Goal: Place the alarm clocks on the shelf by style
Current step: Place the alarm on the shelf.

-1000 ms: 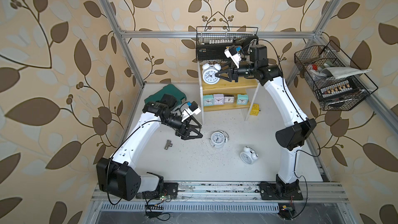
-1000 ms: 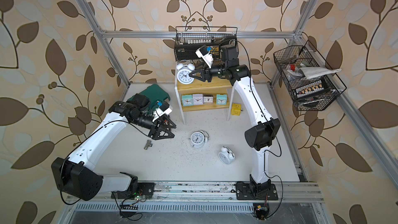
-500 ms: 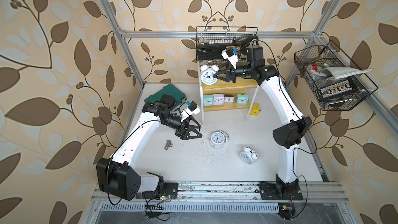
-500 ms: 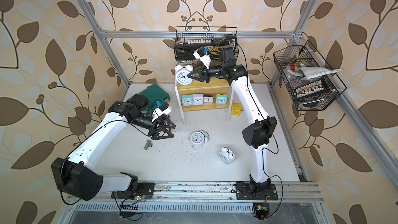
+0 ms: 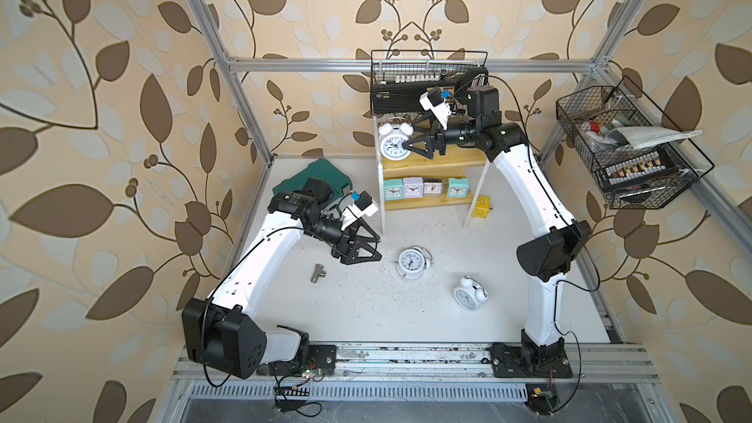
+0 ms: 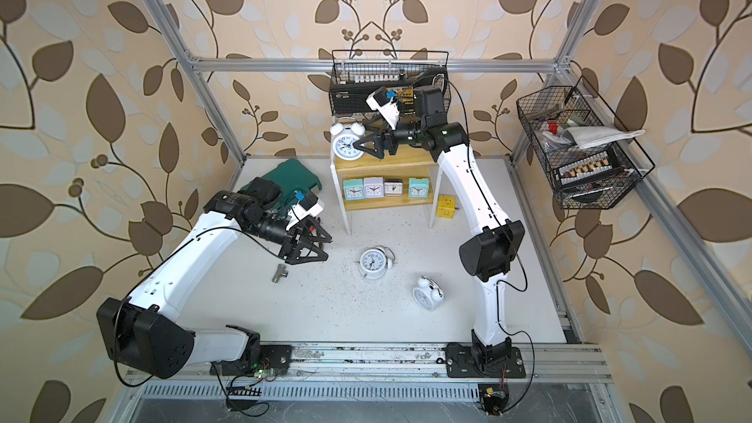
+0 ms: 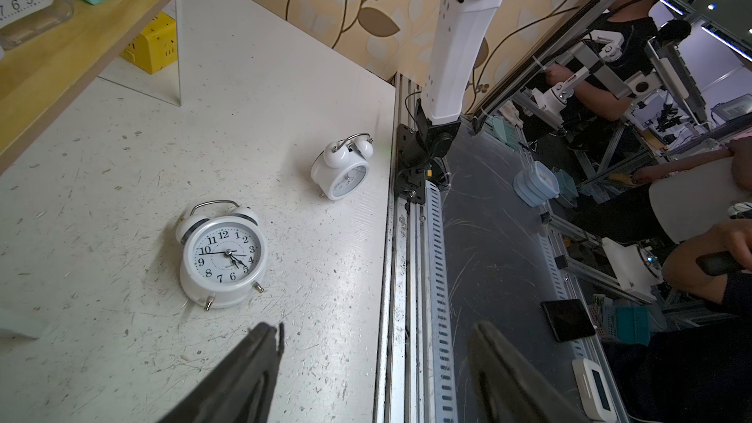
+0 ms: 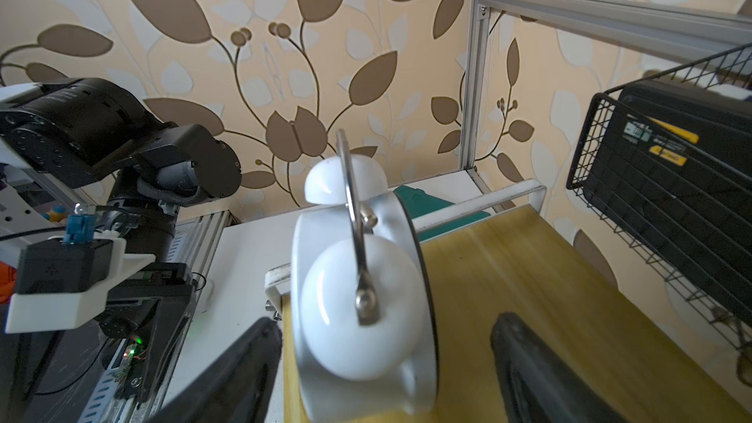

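White scuffed tabletop (image 5: 366,311) inside a leaf-papered booth, seen in both top views. At upper centre of the frame stands the shelf (image 5: 447,159). On its top board, left end: first twin-bell clock (image 5: 391,145), upright, dial facing the lower edge of the frame, bells uppermost. From the right, the right gripper (image 5: 412,137) sits level with it, claw spread. The wrist view shows one of its fingers (image 8: 244,364) on each side of the case with gaps, nothing gripped. Lower board, left to right: mint clock (image 5: 393,189), lilac clock (image 5: 413,188), clear clock (image 5: 432,187), teal clock (image 5: 458,188), all upright, dials toward the lower edge. At table centre, second twin-bell clock (image 5: 411,263) lies on its back, dial up, bells toward the right. Lower right of it, third twin-bell clock (image 5: 468,295), bells toward upper right; standing or lying, cannot tell. Left of centre, the left gripper (image 5: 379,248) hangs near the second clock, claw wide and empty. Small yellow cube (image 5: 481,206) rests beside the shelf's right leg.
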Robot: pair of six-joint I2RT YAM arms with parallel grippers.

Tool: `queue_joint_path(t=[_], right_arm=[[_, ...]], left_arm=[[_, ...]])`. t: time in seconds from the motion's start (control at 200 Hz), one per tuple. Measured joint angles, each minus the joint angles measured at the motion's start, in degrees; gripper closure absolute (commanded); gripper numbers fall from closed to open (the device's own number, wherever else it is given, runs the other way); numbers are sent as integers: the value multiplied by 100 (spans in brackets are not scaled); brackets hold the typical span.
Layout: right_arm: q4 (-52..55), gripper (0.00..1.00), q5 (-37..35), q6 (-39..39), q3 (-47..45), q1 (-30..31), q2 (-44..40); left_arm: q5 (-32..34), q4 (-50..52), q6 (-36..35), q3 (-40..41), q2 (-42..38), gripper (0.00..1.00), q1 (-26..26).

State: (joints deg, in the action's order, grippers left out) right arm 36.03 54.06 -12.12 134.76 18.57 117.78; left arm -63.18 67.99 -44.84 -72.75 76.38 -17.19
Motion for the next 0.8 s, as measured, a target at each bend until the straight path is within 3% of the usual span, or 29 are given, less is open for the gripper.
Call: queue_joint_path(t=[0.24, 0.435, 0.8], right_arm=[[-212, 10, -404, 284, -1099, -31, -951], [-763, 9, -852, 599, -2612, 48, -2168], [-1456, 3, -1775, 1093, -4841, 748, -3692]], left_arm=[[0, -4, 0, 0, 0, 24, 0], [2, -22, 9, 0, 0, 24, 22], [15, -157, 136, 37, 0, 24, 39]])
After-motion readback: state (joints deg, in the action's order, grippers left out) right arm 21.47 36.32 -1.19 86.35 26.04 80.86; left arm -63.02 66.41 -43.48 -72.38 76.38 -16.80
